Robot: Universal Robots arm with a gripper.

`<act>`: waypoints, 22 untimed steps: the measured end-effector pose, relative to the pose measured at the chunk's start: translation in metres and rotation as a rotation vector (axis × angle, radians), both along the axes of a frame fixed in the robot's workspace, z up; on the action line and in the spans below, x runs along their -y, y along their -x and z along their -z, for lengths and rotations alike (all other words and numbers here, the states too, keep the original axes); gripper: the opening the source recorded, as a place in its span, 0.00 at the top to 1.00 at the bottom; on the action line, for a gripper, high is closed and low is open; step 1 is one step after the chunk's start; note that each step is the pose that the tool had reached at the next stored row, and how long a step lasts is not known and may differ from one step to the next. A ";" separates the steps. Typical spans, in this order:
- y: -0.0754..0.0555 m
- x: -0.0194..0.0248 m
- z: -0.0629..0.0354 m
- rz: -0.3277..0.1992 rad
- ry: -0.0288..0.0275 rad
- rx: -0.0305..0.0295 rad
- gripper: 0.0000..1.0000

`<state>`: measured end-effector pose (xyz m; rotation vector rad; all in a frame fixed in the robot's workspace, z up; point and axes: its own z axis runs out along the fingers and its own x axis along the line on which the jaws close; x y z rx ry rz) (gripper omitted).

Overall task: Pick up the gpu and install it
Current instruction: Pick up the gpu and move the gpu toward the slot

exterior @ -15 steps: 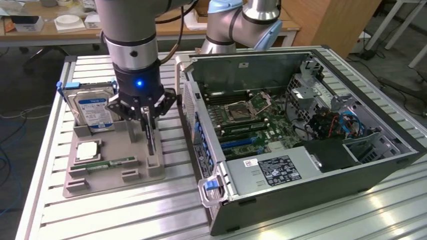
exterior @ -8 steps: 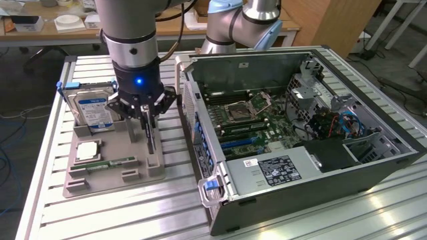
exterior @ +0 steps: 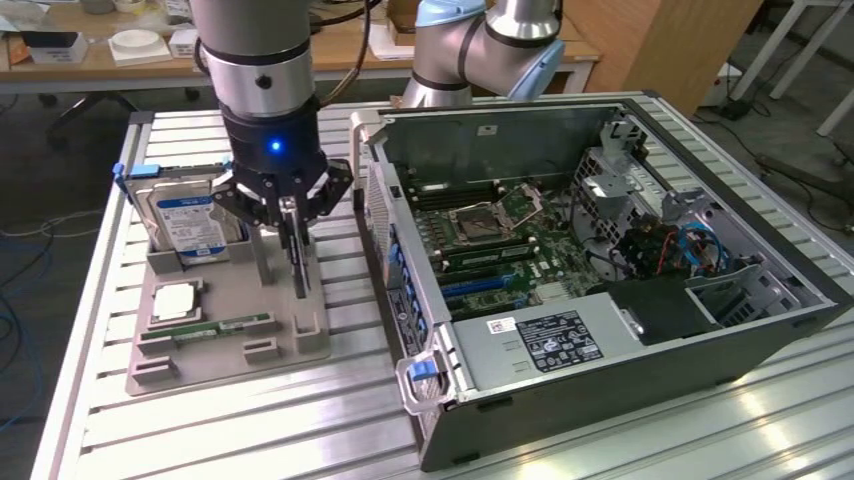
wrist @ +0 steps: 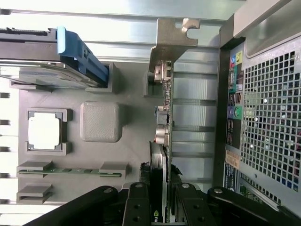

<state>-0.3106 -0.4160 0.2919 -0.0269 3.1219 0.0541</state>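
**Dark card gripped on edge in grey tray**

Black gripper (exterior: 296,248) (wrist: 162,186) points straight down over the grey holder tray (exterior: 247,290) (wrist: 134,141). Jaws are closed onto the two faces of the gpu (exterior: 299,268) (wrist: 164,117). The card stands on edge between them, lower edge down at the tray. Cannot tell whether it has lifted clear.

- Ahead of the jaws, along the card: its silver bracket (wrist: 171,35), at the card's far end.
- To one side of the jaws: hard drive (exterior: 187,215) (wrist: 42,70) upright in its slot with a blue rail (wrist: 80,54). Nearer that side sit a square grey pad (wrist: 99,121), a processor chip (exterior: 176,300) (wrist: 44,132) and a green memory stick (exterior: 214,328) (wrist: 66,170).
- To the other side, just beside the card: perforated rear panel (wrist: 273,117) of the computer case (exterior: 641,370). That wall stands between the jaws and the motherboard (exterior: 494,230).
- The case lies open-side up.
- Under all of it: a slatted aluminium table (exterior: 200,430) (wrist: 117,14).
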 end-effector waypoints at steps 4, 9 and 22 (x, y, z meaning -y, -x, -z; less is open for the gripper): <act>0.000 0.0000 -0.0036 -0.001 -0.0027 0.0000 0.74; 0.000 0.0000 -0.0078 -0.003 -0.0043 0.0000 0.74; 0.000 0.0000 -0.0146 -0.005 -0.0068 -0.0001 0.74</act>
